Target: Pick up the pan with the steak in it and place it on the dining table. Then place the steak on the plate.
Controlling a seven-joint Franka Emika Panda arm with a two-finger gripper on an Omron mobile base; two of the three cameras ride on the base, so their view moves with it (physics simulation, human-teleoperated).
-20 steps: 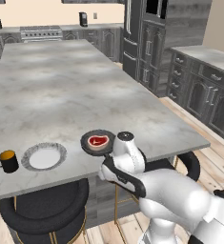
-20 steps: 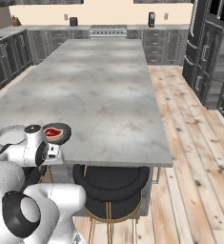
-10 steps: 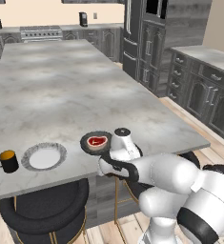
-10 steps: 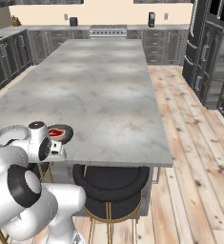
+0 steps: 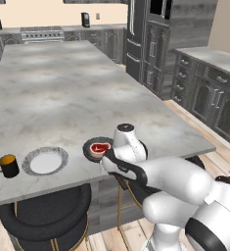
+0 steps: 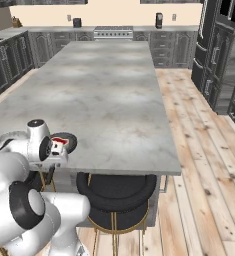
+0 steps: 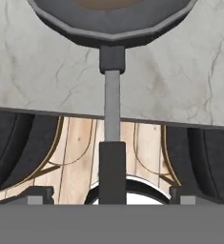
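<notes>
Two fingertips (image 7: 36, 195) stand wide apart, holding nothing | pan (image 5: 98, 149) with steak (image 5: 100, 146) sits at table (image 5: 62, 93) edge, handle (image 7: 111, 102) overhanging toward 6 o'clock in hand view | plate (image 5: 44, 161) at pan's 9 o'clock in left base view | next we lift clear, then grasp the steak gently.

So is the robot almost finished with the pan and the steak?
About halfway. The pan already sits on the dining table, its handle sticking past the edge. The end effector is open around that handle. The steak must go onto the plate.
</notes>
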